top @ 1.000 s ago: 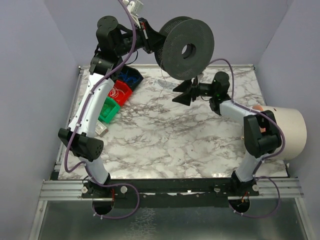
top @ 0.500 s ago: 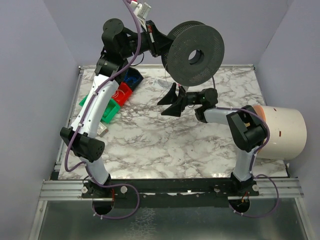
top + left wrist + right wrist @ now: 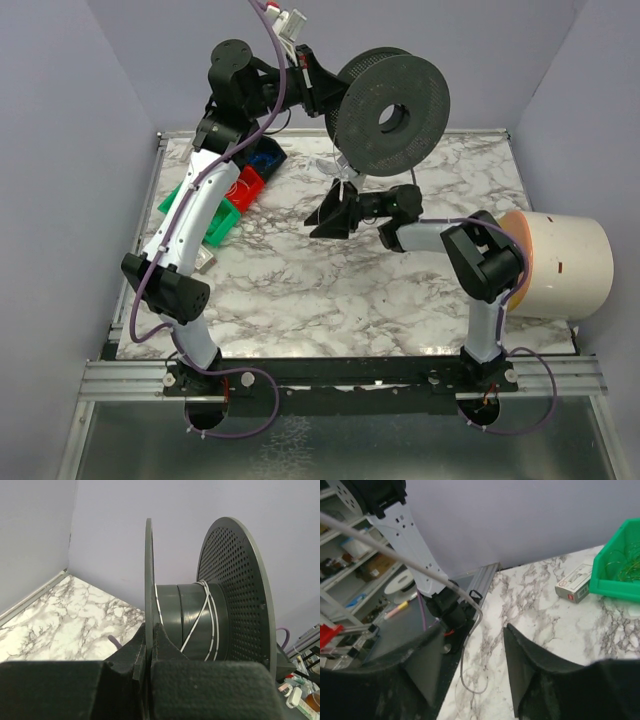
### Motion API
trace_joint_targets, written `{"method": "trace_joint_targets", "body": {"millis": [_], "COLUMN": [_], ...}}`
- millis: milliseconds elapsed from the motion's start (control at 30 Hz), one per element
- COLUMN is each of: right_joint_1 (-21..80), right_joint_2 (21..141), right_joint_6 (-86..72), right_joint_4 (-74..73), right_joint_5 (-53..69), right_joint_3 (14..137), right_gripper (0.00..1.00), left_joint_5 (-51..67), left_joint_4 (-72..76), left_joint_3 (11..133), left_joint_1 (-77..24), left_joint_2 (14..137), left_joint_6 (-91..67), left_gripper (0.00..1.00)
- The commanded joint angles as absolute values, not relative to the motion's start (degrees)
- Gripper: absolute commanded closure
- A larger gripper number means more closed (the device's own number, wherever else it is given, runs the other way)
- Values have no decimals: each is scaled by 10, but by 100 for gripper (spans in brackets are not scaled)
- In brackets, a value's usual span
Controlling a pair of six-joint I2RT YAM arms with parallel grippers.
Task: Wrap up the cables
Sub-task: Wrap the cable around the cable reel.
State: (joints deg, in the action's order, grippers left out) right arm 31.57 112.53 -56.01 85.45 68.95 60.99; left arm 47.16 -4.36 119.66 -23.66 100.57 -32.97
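The left tool is raised at the upper centre of the top view and holds the spool clear of the counter, with one round flange and its centre hole facing the camera. In the left wrist view the left tool is closed on the rim of the thin flange at the centre of the frame, one finger on each face. The spool stands on edge there, with the perforated flange at the right of the frame. The cable is a thin light-coloured strand wound in a few loose turns around the dark hub between the two flanges. The right tool sits directly below the spool in the top view, well above the counter and pointing toward the left of the frame. In the right wrist view the right tool stands wide, and the cable runs from the upper left of the frame down into the gap between the fingers (no contact with either finger can be confirmed). A green bin occupies the right edge of that view with a small box just beside it. In the top view a green bin, a red bin and a blue bin stand in a row at the upper left of the counter. A white cylinder lies on its side at the right edge.
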Motion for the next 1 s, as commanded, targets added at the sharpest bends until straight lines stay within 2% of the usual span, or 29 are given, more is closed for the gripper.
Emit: {"method": "trace_joint_targets", "body": {"millis": [0,67,100,233,400,600,733,833,900,967], "right_joint_1": [332,336,336,315,215,92,51,33,24,17], "right_joint_2": [1134,1131,1127,1097,1066,1051,1072,1072,1054,1021], "right_joint_6": [-558,-537,-523,-435,-474,-624,-793,-880,-874,-823], "right_joint_4": [879,846,813,637,632,768,873,961,933,833], "right_joint_5": [680,673,661,577,492,599,712,741,750,757], "right_joint_3": [600,593,590,572,531,538,586,587,586,586], "right_gripper": [62,96,99,99,100,100,100,100,100,99], "left_joint_5": [477,474,472,468,465,439,385,353,345,334], "left_joint_4": [-20,-25,-28,-46,-92,-189,-263,-293,-306,-321], "left_joint_3": [1200,1203,1204,1210,1219,1227,1219,1198,1185,1174], "left_joint_1": [-241,-241,-241,-240,-234,-224,-224,-225,-226,-227], "left_joint_2": [997,997,996,991,976,960,947,936,932,929], "left_joint_6": [-327,-322,-320,-303,-260,-145,-36,19,52,84], "left_gripper": [100,100,100,100,100,100,100,100,100,100]}}
